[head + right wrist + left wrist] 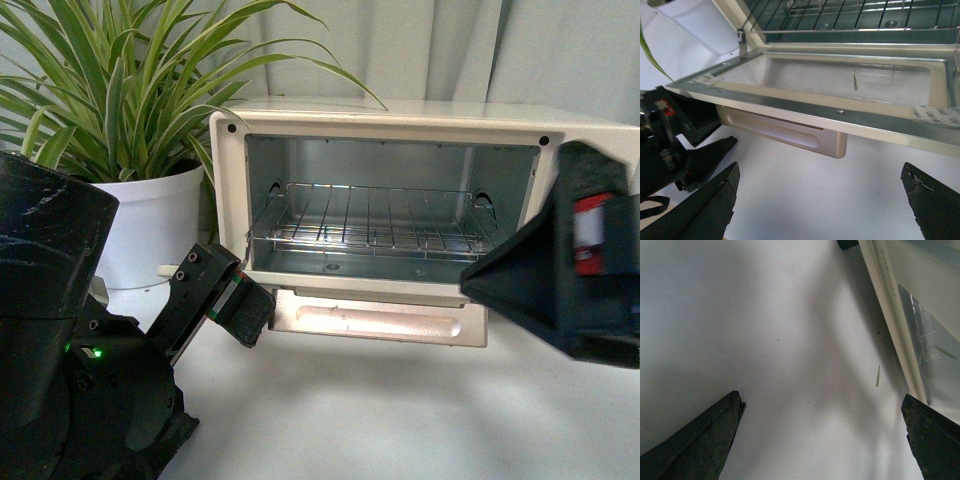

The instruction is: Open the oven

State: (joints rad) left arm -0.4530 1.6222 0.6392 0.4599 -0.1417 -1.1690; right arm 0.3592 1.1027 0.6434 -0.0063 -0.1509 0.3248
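Note:
The cream-white oven (400,118) stands at the back of the table with its door (375,318) swung partly down, still tilted at an angle. The wire rack (375,225) shows inside the open cavity. In the right wrist view the partly lowered door (850,75) with its glass window and the pale bar handle (785,132) under its front edge are close ahead. My left gripper (245,300) is open and empty, just left of the door's front corner. My right gripper (820,200) is open and empty, in front of the handle and below it. The knobs are hidden behind my right arm.
A spider plant in a white pot (150,225) stands left of the oven. The white tabletop (380,410) stretches in front of the door. A grey curtain (450,45) hangs behind. My right arm's body (570,265) blocks the oven's right side in the front view.

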